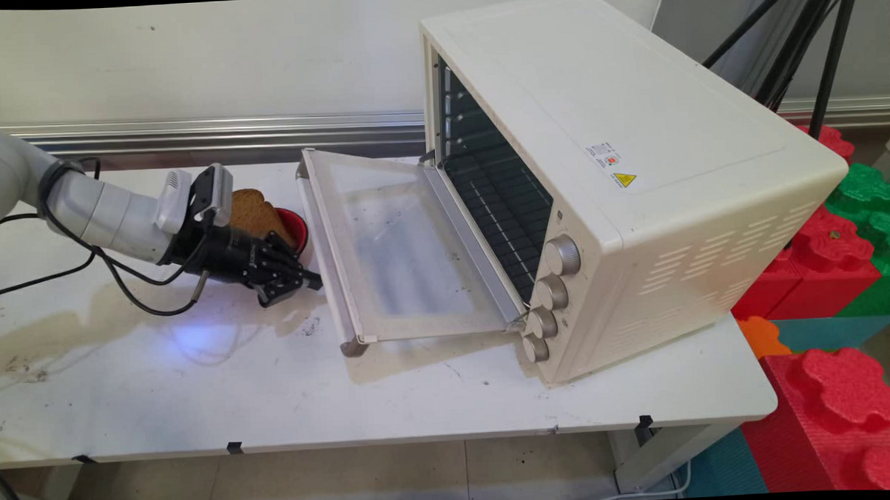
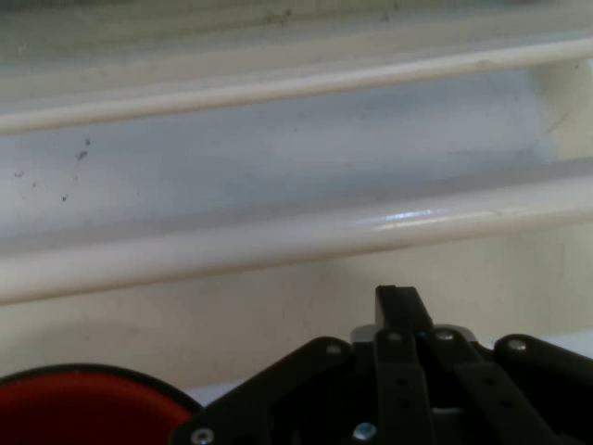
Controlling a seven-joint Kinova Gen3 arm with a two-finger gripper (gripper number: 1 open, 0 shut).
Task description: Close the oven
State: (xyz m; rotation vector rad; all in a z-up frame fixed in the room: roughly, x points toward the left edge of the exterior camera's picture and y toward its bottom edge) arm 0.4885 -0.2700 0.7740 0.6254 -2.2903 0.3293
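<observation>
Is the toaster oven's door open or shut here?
Open. The oven door is folded down flat in front of the toaster oven, exposing the dark rack inside. The gripper is beside its handle edge.

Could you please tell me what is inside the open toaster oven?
Inside the toaster oven, only a dark wire rack and side rails show. The far interior is hidden by its body, so anything deeper cannot be seen.

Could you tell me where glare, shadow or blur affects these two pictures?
Main view: sharp; the open oven door casts a soft shadow on the table, and its glass shows pale reflections. Hand view: soft throughout; a bright highlight lies on the door handle, and the red bowl is blurred.
</observation>
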